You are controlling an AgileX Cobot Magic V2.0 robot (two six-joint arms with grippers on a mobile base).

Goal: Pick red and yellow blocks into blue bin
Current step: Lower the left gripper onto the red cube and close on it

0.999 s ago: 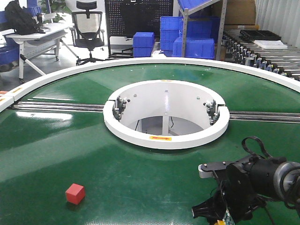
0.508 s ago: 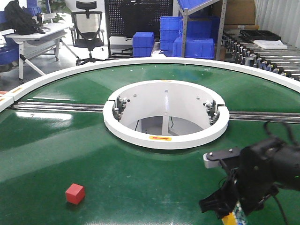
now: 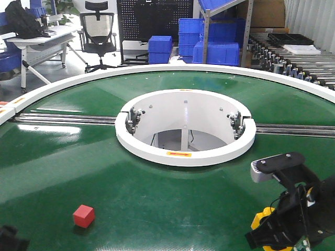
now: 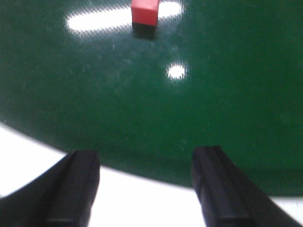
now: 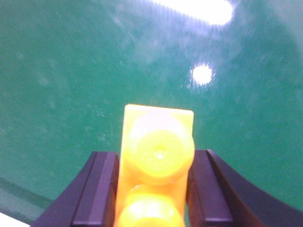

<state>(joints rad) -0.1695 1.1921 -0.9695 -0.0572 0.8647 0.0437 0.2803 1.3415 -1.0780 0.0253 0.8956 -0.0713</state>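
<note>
**Green round bench, one brick gripped, one cube loose: where it may fail**

A workshop holds stacked ribbed blue plastic crates (image 3: 217,52) along the back wall. In front of them lies the big glossy green round bench (image 3: 157,178), with a broad white ring (image 3: 183,156) at its centre. The smooth-walled blue bin does not show in any view, so the route to it cannot be judged.

At the bench's near right edge, the black right pincer (image 5: 154,189) is clamped on the small glossy yellow studded toy brick (image 5: 158,146), which hangs above the green surface. The black left pincer (image 4: 147,187) has its jaws wide apart and empty over the white near-left rim. The small matte red cube (image 3: 84,216) sits ahead of it, well apart, near the bench's near-left edge.

- The brick is slick and held only by its two side faces. A quick swing might let it pivot or slide out.
- With the bin unseen, a release could miss it, or the arm could strike its rim.
- The left pincer starts over the raised rim, so a low reach may catch on it.
- The cube is small, and a skewed approach would push it across the smooth bench.
</note>
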